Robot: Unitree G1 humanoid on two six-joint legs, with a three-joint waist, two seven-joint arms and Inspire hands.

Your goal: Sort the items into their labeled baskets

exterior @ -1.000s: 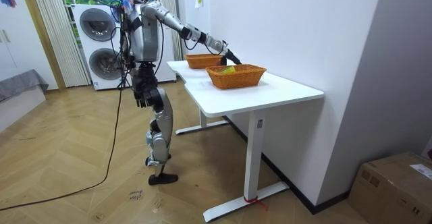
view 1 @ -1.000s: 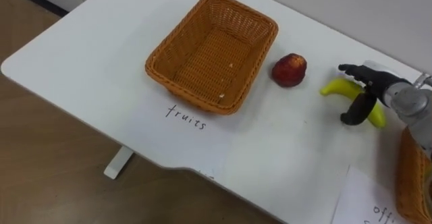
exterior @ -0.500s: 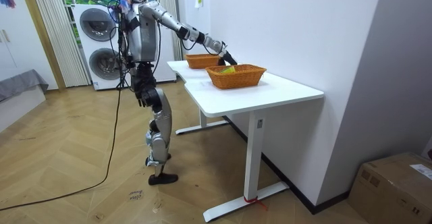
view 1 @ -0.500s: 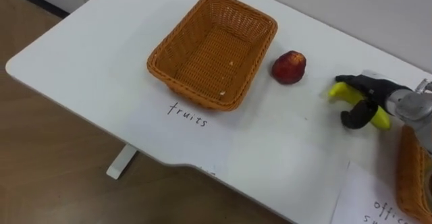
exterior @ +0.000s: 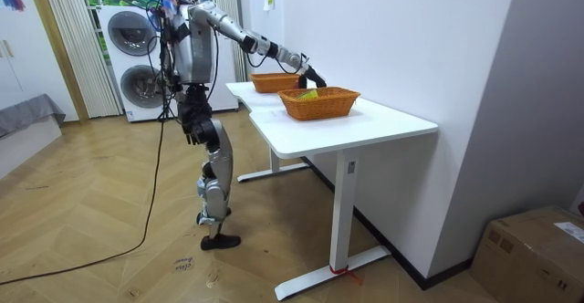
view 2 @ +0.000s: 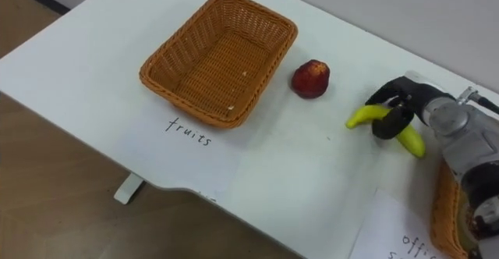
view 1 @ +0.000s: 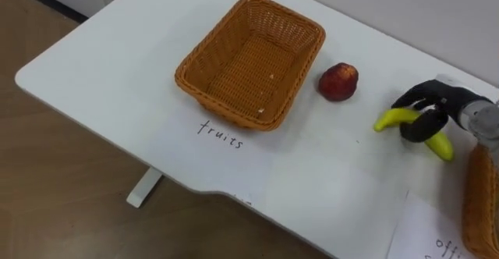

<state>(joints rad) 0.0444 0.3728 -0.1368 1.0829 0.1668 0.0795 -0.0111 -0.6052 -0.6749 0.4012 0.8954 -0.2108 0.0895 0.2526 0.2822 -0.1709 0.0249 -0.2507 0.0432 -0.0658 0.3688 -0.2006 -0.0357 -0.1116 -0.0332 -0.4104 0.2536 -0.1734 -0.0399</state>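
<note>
A yellow banana [view 1: 390, 119] lies on the white table [view 1: 117, 64] to the right of a red apple [view 1: 338, 81]. My right hand [view 1: 427, 97] reaches in from the right, its dark fingers and thumb curled round the banana's middle. Whether the banana is off the tabletop, I cannot tell. The empty wicker basket [view 1: 204, 95] above a handwritten "fruits" label [view 1: 221, 132] sits left of the apple. A second wicker basket [view 1: 477, 196] shows at the right edge, just beside my right wrist. In the room view my left hand [exterior: 189, 128] hangs by my hip.
A paper sheet with a handwritten label [view 1: 437, 239] lies at the front right by the second basket. The table's front edge [view 1: 195, 187] runs close below the "fruits" label, with wooden floor [view 1: 62, 212] beyond. I stand at the table's long side with my right arm stretched out.
My right hand, open over the banana a second ago, has curled its fingers round it. The banana's left tip has shifted slightly. The whole picture has moved a little.
</note>
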